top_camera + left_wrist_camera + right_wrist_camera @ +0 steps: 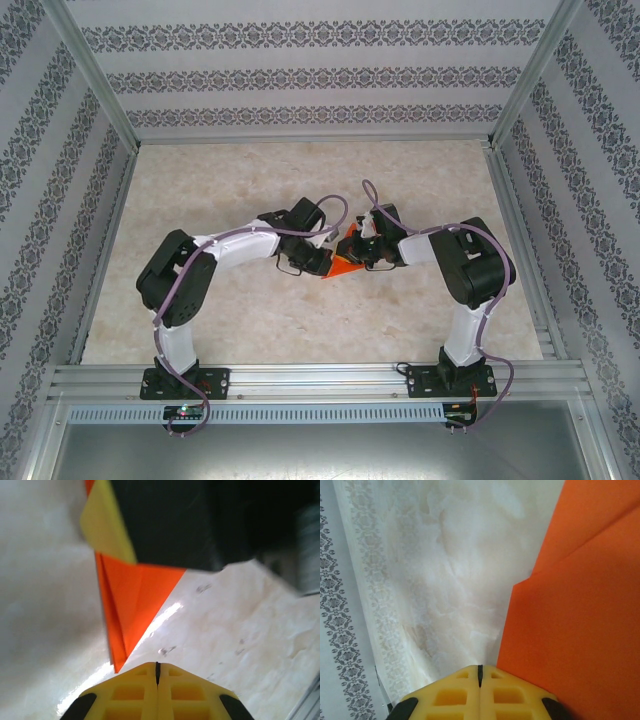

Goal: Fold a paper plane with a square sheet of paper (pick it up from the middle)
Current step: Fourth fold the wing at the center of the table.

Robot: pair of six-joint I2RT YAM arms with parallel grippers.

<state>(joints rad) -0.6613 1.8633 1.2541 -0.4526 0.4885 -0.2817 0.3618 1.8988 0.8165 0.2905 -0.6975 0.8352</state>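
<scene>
— Where is the orange paper sitting?
— Folded to a point, on the table, between both grippers.
— Gripping it?
— Cannot tell. The left gripper is pressing its fingers together beside the tip; the right gripper is doing likewise, slightly farther right.

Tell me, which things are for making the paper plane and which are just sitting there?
For the job: orange paper, folded to a point; left end effector; right end effector.
Just there: marbled table; patterned walls; metal frame.
</scene>
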